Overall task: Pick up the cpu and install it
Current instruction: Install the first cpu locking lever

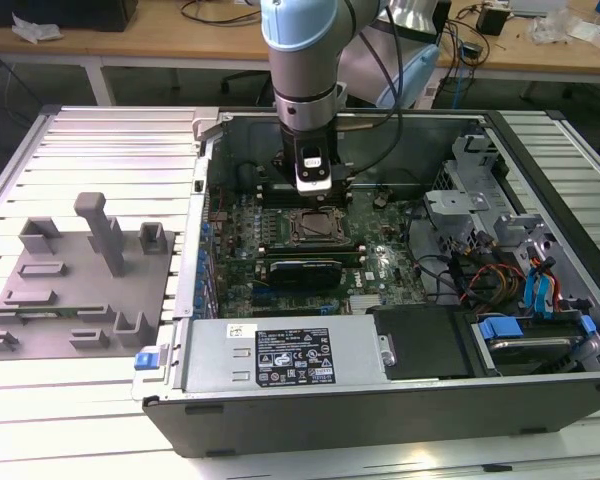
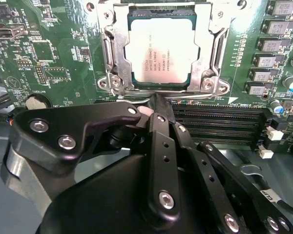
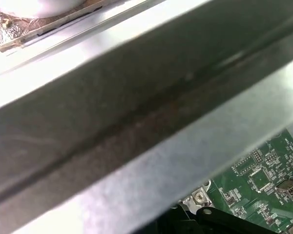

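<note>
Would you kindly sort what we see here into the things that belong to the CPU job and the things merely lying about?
Belonging to the job:
- the shiny silver square cpu, lying in the metal-framed socket
- the black gripper, just beside that socket

Lying about:
- the grey plastic blocks outside the case
- the black memory slots
- the blue drive cables

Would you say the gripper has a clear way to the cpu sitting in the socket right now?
No: the cpu lies held down by the closed socket frame, though the gripper sits just beside it.
</note>
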{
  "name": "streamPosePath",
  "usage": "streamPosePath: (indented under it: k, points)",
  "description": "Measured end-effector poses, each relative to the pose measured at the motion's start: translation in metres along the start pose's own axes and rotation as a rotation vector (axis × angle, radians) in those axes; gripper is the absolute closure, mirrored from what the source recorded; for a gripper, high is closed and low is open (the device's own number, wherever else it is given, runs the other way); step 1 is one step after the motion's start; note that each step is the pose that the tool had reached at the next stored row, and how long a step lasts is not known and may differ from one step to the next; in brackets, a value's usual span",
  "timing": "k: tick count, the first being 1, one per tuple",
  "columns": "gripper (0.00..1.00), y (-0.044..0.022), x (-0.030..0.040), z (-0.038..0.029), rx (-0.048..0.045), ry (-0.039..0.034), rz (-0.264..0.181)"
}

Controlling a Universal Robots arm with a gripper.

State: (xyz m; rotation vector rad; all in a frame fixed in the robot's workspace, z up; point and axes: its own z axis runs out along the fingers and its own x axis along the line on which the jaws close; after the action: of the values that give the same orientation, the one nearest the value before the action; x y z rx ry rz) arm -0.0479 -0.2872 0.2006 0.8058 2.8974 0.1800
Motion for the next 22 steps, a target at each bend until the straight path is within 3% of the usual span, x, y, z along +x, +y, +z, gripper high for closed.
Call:
streamPosePath:
  k: [8,22]
  points:
    - [0.89,0.0028,0.0,-0.0096,-0.0002,0.0001,0.0]
    - [0.89,0.0082,-0.0009,-0.0089,0.0008,-0.0004,0.0]
